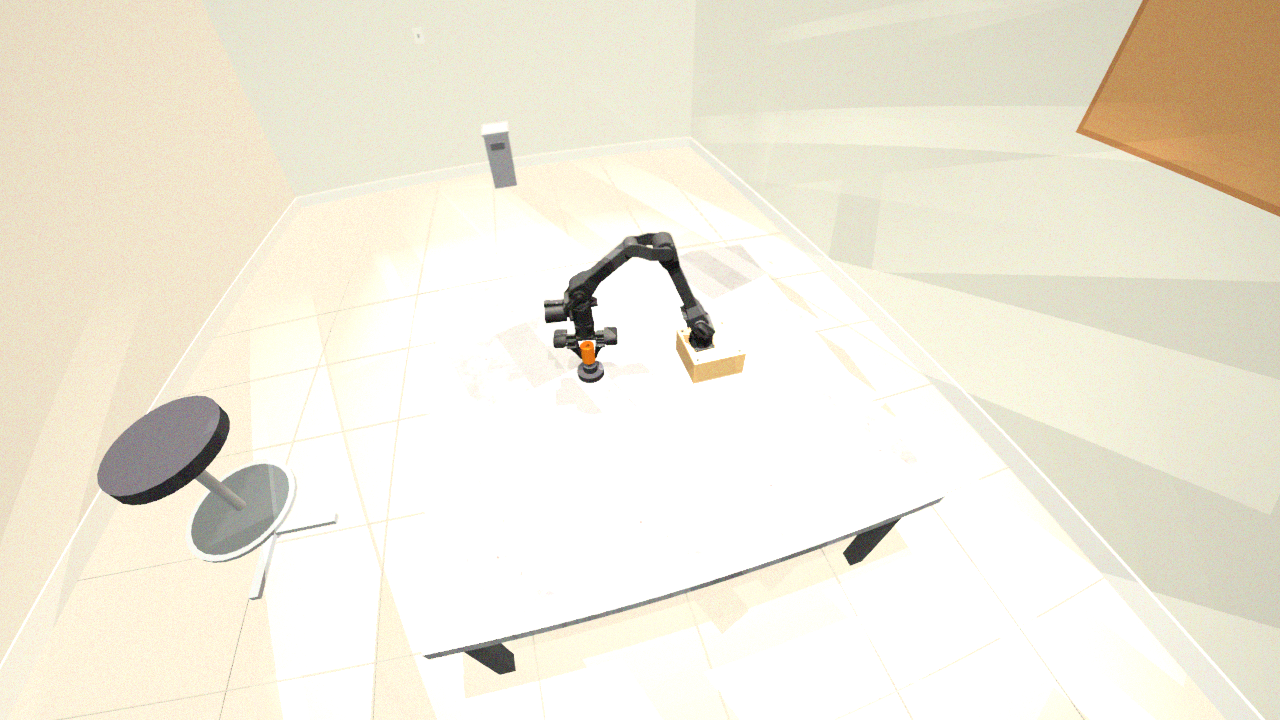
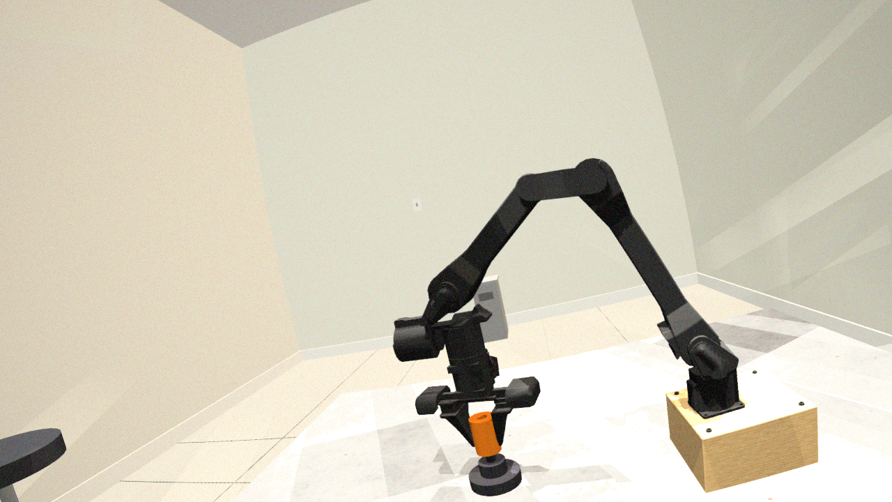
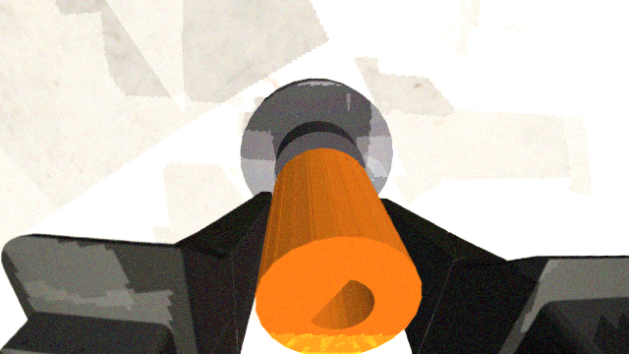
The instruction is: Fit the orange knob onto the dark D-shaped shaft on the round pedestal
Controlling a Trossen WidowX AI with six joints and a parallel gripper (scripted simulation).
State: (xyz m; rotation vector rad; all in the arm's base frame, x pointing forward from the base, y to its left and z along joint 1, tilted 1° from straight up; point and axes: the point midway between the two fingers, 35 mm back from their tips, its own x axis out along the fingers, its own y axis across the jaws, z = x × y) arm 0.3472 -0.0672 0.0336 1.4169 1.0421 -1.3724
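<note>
The orange knob (image 1: 588, 352) (image 2: 483, 435) (image 3: 324, 206) is upright between the fingers of my gripper (image 1: 588, 355) (image 2: 487, 440) (image 3: 323, 206), which is shut on it. The knob is directly above the dark round pedestal (image 1: 590, 375) (image 2: 481, 482) (image 3: 314, 100). In the exterior view a short piece of the dark shaft (image 2: 490, 458) shows between the knob's lower end and the pedestal's raised step. The D-shaped hole (image 3: 348, 306) shows in the knob's top in the wrist view, with its flat side to the upper left. The shaft's flat side is hidden.
The arm's base stands on a wooden block (image 1: 717, 365) (image 2: 761, 446) to the right of the pedestal. All stand on the white table (image 1: 680, 501). A dark round stool (image 1: 165, 449) (image 2: 28, 452) stands on the floor at the left.
</note>
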